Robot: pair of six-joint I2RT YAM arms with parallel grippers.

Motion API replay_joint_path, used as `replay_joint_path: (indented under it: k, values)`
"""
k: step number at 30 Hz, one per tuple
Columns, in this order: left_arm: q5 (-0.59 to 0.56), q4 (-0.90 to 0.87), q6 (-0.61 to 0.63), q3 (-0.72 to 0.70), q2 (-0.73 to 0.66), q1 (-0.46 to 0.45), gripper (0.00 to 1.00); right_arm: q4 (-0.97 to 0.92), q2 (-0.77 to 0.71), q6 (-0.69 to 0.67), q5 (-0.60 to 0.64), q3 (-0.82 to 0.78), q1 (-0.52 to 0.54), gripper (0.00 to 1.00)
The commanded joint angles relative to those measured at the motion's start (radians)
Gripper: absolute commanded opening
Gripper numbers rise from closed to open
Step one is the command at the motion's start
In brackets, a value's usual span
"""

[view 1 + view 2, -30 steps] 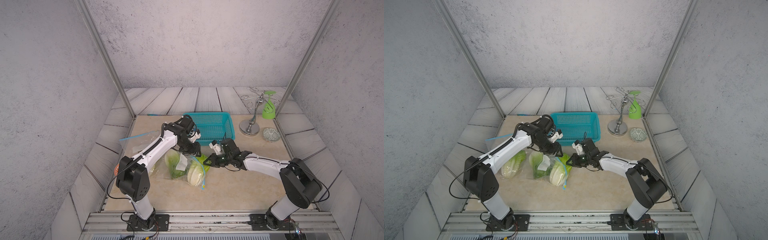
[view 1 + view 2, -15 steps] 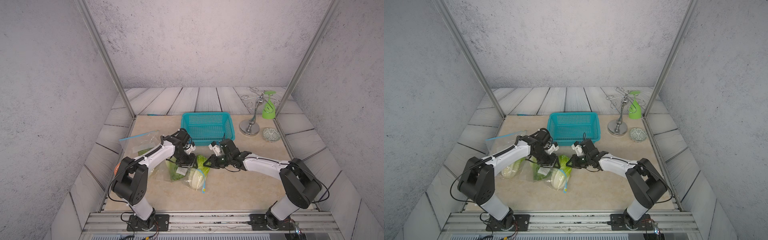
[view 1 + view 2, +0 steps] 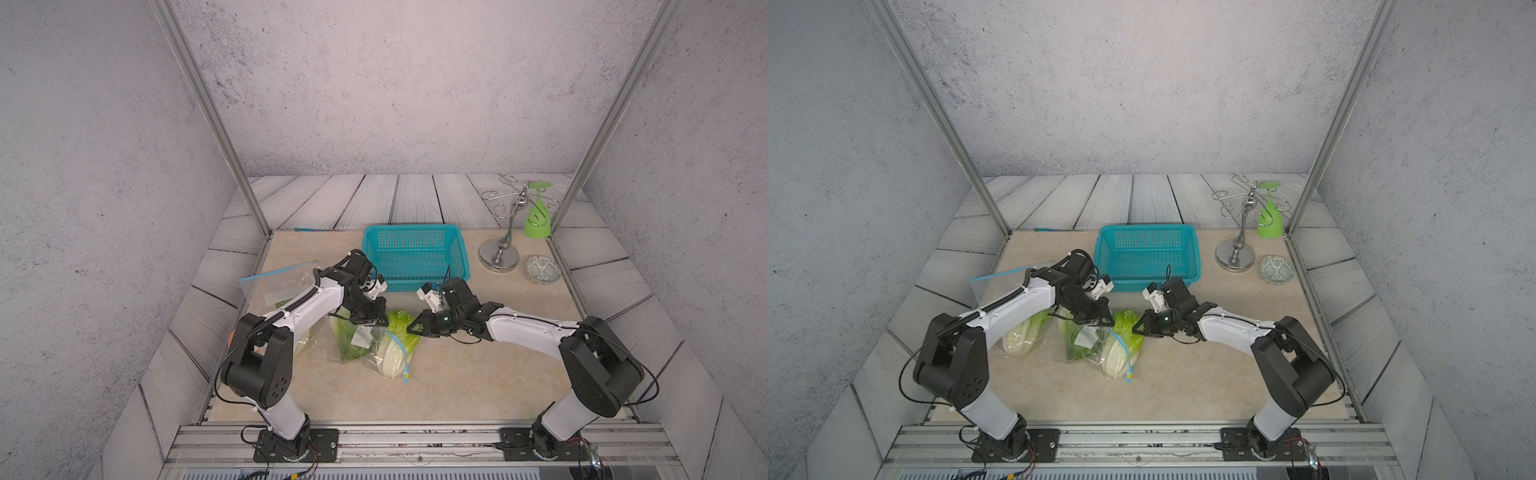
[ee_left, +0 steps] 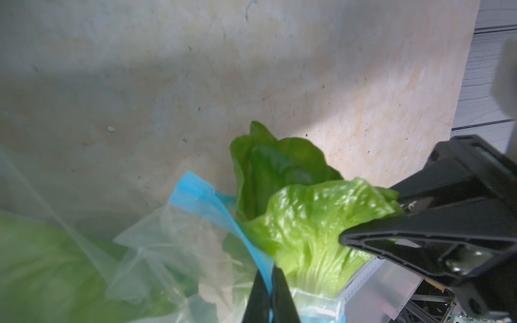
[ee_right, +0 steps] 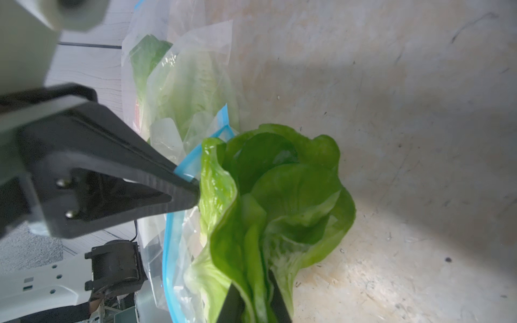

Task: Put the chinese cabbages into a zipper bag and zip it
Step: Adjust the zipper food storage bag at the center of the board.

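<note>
Now, at nine o'clock, a bagged cabbage (image 3: 1021, 338) lies under the left arm (image 3: 1017, 303). The left gripper (image 3: 374, 322) pinches the middle bag's (image 3: 365, 353) blue zip edge; at its three o'clock the right gripper (image 3: 411, 329) nips a leaf of the cabbage (image 3: 397, 323) half inside.
</note>
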Motion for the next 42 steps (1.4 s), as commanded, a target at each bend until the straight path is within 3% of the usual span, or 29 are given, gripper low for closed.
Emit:
replay_joint_path:
  k: [1,8,17,21,25,27,35,42]
  values:
    - [-0.035,-0.033,0.028,0.079,-0.057,0.004,0.0,-0.047,-0.07,-0.063,-0.055,0.0,0.021,0.06]
    - [-0.029,-0.015,-0.014,0.126,-0.077,-0.023,0.0,-0.167,-0.089,-0.145,-0.019,0.071,0.081,0.05]
    - [0.03,0.102,-0.11,0.125,-0.106,-0.067,0.0,-0.198,-0.036,-0.106,0.011,0.163,0.094,0.02]
    - [0.063,0.138,-0.162,0.134,-0.126,-0.074,0.0,-0.246,-0.007,-0.03,0.027,0.257,0.092,0.06]
    - [0.074,0.141,-0.199,0.152,-0.172,-0.077,0.0,-0.336,-0.01,0.004,0.021,0.324,0.083,0.13]
    - [0.083,0.156,-0.228,0.16,-0.199,-0.081,0.0,-0.369,-0.032,0.008,0.016,0.336,0.079,0.22]
    - [0.06,0.345,-0.39,0.101,-0.306,-0.086,0.0,-0.66,-0.104,-0.136,0.047,0.508,0.062,0.49]
    - [0.049,0.391,-0.446,0.141,-0.279,-0.068,0.0,-0.678,-0.191,-0.091,-0.033,0.554,0.006,0.6]
